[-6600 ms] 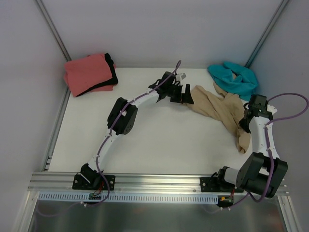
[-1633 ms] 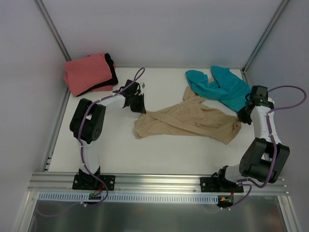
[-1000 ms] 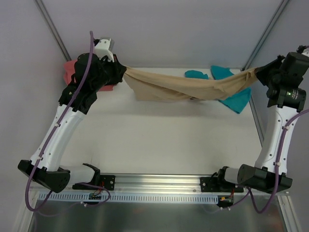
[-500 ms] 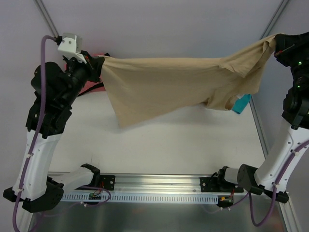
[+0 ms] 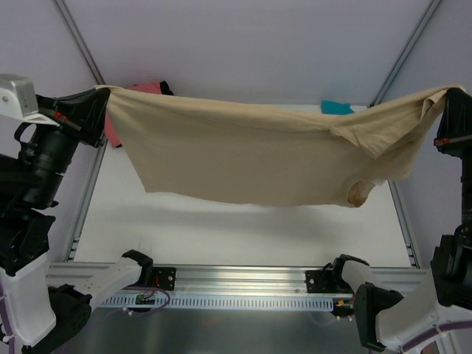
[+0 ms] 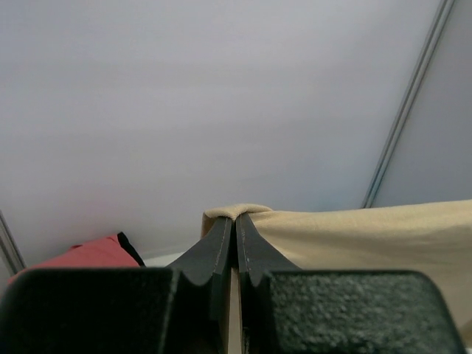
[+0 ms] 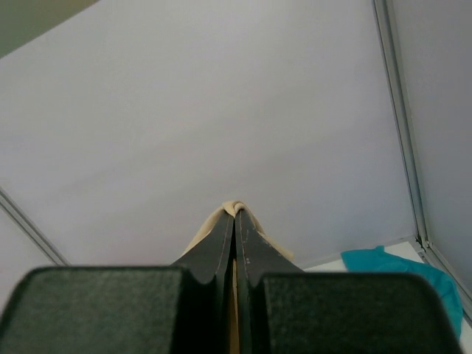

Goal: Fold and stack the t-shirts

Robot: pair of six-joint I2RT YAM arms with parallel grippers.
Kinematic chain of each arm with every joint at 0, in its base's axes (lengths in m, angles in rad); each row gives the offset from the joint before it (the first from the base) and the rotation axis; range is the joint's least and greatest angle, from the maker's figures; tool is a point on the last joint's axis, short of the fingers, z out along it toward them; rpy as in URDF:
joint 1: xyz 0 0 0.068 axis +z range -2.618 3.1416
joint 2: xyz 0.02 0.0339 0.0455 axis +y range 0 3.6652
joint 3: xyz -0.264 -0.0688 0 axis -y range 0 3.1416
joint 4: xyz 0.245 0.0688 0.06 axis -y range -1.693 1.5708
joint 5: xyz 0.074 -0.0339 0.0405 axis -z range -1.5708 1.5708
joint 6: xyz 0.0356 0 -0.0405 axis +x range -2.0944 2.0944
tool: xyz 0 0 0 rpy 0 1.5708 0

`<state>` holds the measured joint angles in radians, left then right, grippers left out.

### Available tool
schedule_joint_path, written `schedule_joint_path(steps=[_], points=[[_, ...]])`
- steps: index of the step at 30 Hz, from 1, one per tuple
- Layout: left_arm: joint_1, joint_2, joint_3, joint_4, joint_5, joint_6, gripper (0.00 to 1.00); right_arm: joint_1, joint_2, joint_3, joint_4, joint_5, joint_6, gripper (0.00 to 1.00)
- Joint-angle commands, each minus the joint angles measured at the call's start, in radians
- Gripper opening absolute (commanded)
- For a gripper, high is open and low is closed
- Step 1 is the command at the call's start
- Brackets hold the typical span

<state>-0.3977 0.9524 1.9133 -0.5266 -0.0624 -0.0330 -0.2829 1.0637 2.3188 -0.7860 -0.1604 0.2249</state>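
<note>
You're holding the tan shirt (image 5: 251, 155) spread high over the table (image 5: 221, 228), left gripper (image 6: 235, 221) clamped on one top corner, right gripper (image 7: 235, 214) clamped on the other. Its lower edge is hanging free, with open table showing underneath.

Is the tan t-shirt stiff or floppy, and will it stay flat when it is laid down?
Probably very floppy: the tan t-shirt sags in the middle between the left gripper and the right gripper. Likely light, since two small pinches at its edge carry it whole. It may wrinkle when lowered: its part near the right gripper hangs bunched.
</note>
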Motion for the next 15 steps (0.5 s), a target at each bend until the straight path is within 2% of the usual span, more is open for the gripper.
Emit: schedule_joint_path(steps=[1,5,7,15], points=[[0.01,-0.03,0.07,-0.022,-0.004,0.005,0.0,0.001,-0.025,0.04,-0.025,0.039,0.002,0.01],[0.01,-0.061,0.053,-0.096,-0.001,-0.019,0.0,0.001,-0.008,-0.024,-0.107,0.038,0.025,0.0],[0.01,-0.078,-0.019,-0.076,-0.007,-0.025,0.0,0.001,-0.014,-0.141,-0.059,0.032,0.05,0.01],[0.008,-0.041,-0.098,-0.065,-0.008,-0.05,0.0,0.002,0.11,-0.266,-0.029,-0.016,0.102,0.0]])
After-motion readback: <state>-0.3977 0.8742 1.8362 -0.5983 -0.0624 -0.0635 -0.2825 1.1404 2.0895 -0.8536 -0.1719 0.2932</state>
